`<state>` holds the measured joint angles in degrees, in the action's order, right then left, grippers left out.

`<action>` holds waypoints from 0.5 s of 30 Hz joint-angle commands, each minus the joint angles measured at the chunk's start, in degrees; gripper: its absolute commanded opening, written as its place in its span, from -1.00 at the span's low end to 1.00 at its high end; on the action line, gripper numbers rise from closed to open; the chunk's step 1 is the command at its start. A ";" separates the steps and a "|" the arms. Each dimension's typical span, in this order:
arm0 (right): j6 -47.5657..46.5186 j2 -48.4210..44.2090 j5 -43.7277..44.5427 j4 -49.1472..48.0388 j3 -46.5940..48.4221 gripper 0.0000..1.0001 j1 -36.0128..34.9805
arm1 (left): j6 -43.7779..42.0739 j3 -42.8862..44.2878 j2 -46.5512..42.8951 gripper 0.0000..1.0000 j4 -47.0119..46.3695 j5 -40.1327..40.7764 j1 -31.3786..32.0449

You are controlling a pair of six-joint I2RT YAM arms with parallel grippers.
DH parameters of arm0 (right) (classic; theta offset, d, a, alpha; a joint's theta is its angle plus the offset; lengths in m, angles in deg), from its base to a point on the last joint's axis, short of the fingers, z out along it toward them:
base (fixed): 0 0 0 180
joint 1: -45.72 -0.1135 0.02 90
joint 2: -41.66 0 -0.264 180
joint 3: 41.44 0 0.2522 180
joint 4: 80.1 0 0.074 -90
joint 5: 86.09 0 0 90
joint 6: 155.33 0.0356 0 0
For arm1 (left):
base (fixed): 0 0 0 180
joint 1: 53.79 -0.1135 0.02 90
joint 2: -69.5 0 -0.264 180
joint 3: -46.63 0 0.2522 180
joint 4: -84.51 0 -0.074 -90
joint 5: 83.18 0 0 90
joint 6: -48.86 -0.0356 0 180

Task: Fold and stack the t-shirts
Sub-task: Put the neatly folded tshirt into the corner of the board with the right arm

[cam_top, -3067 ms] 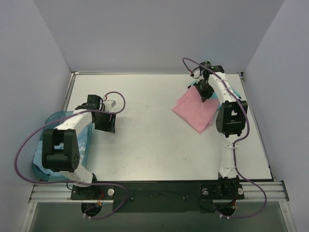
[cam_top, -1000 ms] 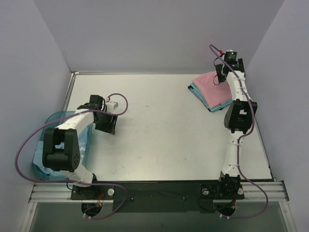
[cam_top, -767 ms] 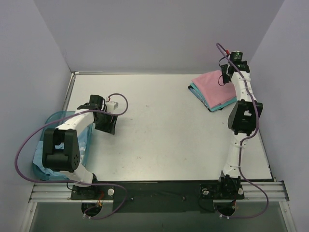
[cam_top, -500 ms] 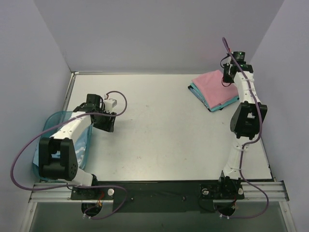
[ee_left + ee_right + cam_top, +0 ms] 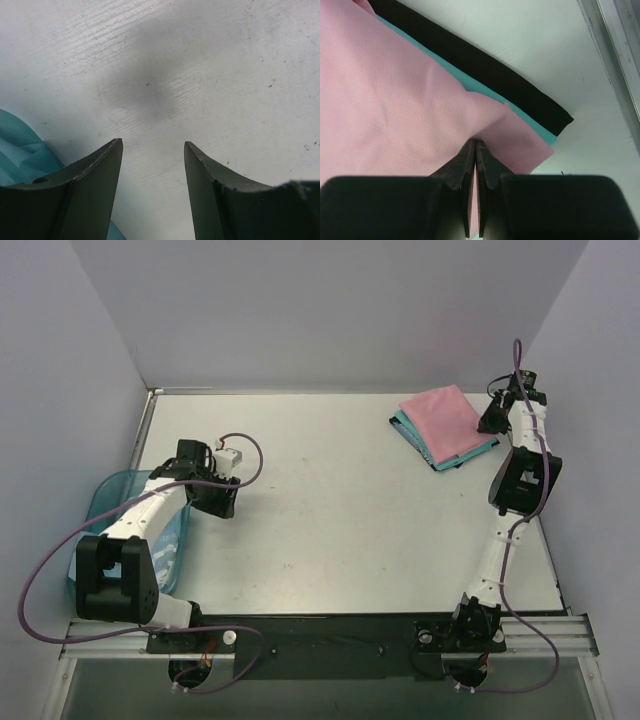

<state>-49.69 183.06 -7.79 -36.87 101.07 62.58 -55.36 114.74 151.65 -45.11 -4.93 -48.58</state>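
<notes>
A folded light pink t-shirt [image 5: 443,422] lies on top of a folded teal green t-shirt [image 5: 404,425] at the table's far right. My right gripper [image 5: 491,419] is at the pink shirt's right edge. In the right wrist view its jaws [image 5: 476,142] are pressed together on a pucker of pink cloth [image 5: 395,100], with a teal strip [image 5: 546,131] showing beyond. My left gripper [image 5: 218,498] is open and empty over bare table [image 5: 152,145]. A pale blue t-shirt [image 5: 168,537] lies in the basket.
The translucent blue plastic basket [image 5: 104,489] stands at the left edge, beside the left arm; its blue shows at the lower left of the left wrist view [image 5: 22,150]. Grey walls close the table's back and sides. A metal rail [image 5: 620,65] runs near the stack.
The right arm carried the pink shirt from mid-right to the far right onto the teal shirt, then drew back right to its edge. The left arm shifted slightly.
</notes>
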 commanded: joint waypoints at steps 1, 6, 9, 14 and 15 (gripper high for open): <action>0.45 -2.61 -2.99 1.11 4.41 -1.00 -1.48 | -1.16 1.99 -1.90 0.25 0.29 -0.73 0.15; -1.65 -10.68 0.44 0.50 2.04 -0.74 -2.35 | -1.78 3.48 -3.92 0.25 1.26 -1.43 0.15; -6.31 -18.95 7.63 -1.26 -8.81 0.18 -5.08 | -3.27 4.10 -6.12 0.26 2.48 -3.36 0.24; -9.93 -39.39 13.99 -12.82 -32.04 0.85 -9.74 | -5.20 2.61 -12.43 0.30 3.63 -4.07 0.15; -9.23 -41.89 13.73 -14.43 -38.94 0.86 -10.00 | -5.12 2.26 -13.41 0.32 3.02 -3.20 0.15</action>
<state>-56.40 155.68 0.82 -42.77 76.70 55.08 -58.46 115.94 143.57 -42.38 -7.16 -48.58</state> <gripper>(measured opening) 0.899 0.648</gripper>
